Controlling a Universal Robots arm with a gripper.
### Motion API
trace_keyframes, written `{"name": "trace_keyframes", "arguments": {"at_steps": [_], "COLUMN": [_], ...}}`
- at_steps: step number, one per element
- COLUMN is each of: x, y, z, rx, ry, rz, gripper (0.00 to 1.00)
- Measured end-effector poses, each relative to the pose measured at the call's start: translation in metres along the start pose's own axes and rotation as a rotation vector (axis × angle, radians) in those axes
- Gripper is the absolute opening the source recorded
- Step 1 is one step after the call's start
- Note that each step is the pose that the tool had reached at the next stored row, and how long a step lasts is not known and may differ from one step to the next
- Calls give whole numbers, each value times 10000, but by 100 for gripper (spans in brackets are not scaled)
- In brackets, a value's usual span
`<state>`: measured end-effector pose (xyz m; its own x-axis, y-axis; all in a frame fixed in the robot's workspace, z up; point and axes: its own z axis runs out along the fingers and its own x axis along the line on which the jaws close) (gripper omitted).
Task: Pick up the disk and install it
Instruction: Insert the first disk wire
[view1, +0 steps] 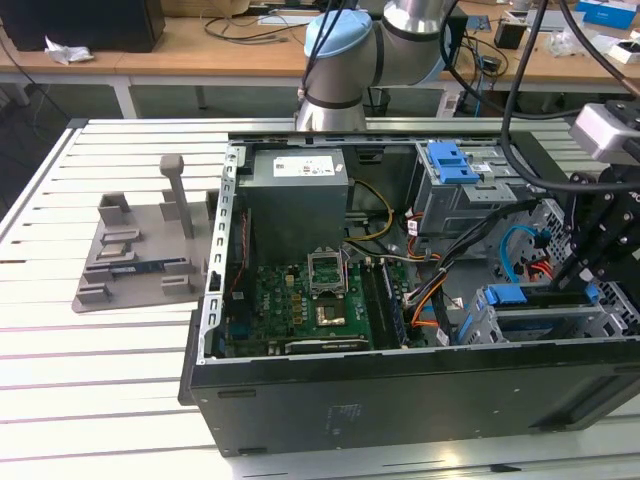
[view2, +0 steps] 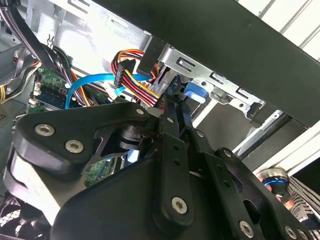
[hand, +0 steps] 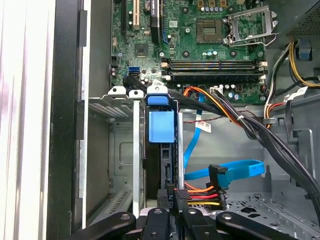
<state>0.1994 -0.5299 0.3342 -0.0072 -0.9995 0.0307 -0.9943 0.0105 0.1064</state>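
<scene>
An open black desktop computer case (view1: 400, 400) lies on a white slatted table (view1: 100, 380), and the black robot gripper (view1: 600, 255) reaches into its drive corner at the exterior view's right. The disk (view1: 545, 310), a flat drive edged by a bright blue plastic bracket, sits slotted in the silver metal bay (hand: 117, 150) by the case's front wall, hemmed by bundled cables (hand: 240, 120). In both wrist views, the fingers (hand: 167, 200) look closed on the disk's rear edge.

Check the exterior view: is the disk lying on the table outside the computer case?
No. The disk, with its blue bracket, sits edge-up in the drive bay inside the case, beside the gripper.
</scene>
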Motion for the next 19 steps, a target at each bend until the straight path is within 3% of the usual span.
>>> {"name": "trace_keyframes", "arguments": {"at_steps": [2, 3, 6, 9, 11, 12, 14, 16, 19], "x": [-1, -1, 1, 3, -4, -6, -10, -9, -10], "y": [-1, -1, 2, 14, 28, 31, 41, 51, 51], "z": [8, 4, -17, -126, -256, -288, -378, -472, -481], "rx": [-2, -1, 0, 0, 0, 0, 0, 0, 0], "ry": [-16, -6, -1, -3, -3, -2, -2, -2, -21], "rz": [-2, -1, -1, 0, 0, 0, 0, 0, -3], "gripper": [18, 24, 24, 24, 24, 23, 11, 11, 11]}}
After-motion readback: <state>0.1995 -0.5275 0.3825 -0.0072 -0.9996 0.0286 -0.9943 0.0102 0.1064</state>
